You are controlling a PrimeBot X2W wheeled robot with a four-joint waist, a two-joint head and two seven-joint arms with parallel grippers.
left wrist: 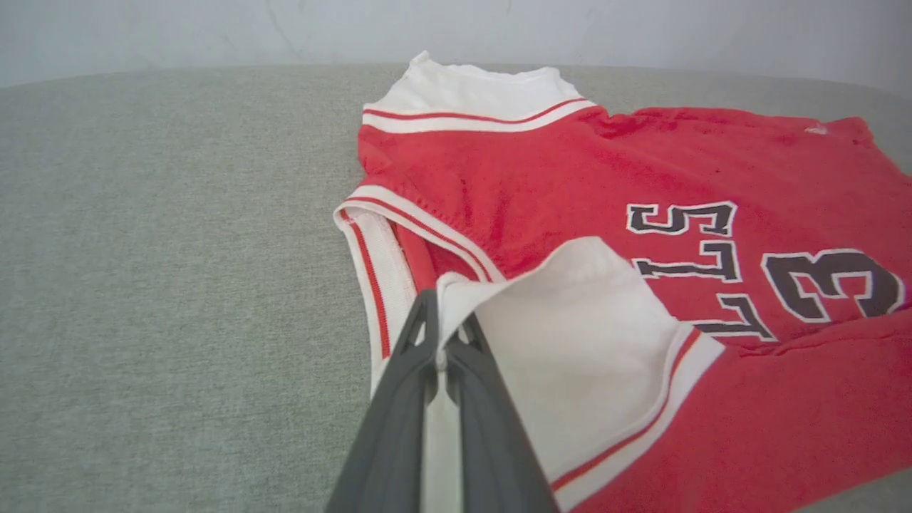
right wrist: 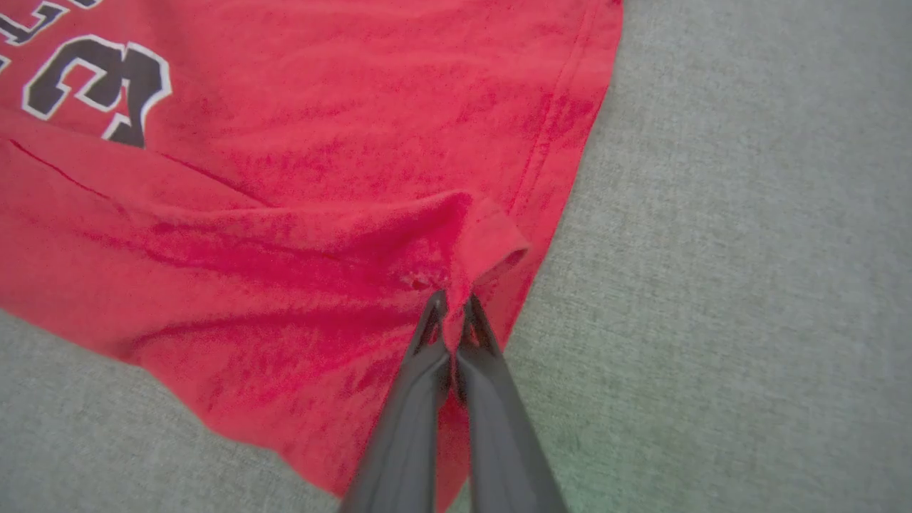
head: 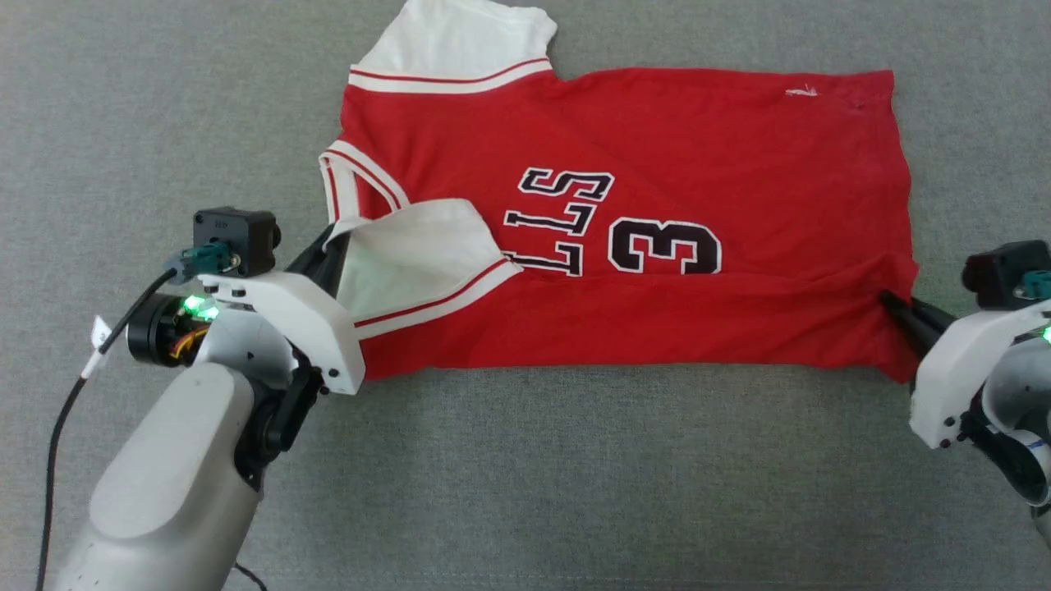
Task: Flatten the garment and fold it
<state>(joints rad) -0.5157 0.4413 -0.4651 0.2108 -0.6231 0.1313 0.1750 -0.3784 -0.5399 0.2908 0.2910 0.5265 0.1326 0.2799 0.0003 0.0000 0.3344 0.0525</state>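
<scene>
Garment point(head: 698, 131) edge pinched by left gripper point(left wrist: 442, 338), right gripper point(right wrist: 452, 305).

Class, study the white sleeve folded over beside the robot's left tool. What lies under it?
The sleeve, pinched by the left tool, lies on the red front of the garment. Beside it the letters show. Whether more print continues beneath the sleeve is hidden.

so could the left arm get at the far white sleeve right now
Probably not as things stand: the left gripper is shut on the near sleeve, so it would have to let go first. Otherwise the way across to the far sleeve looks free.
</scene>
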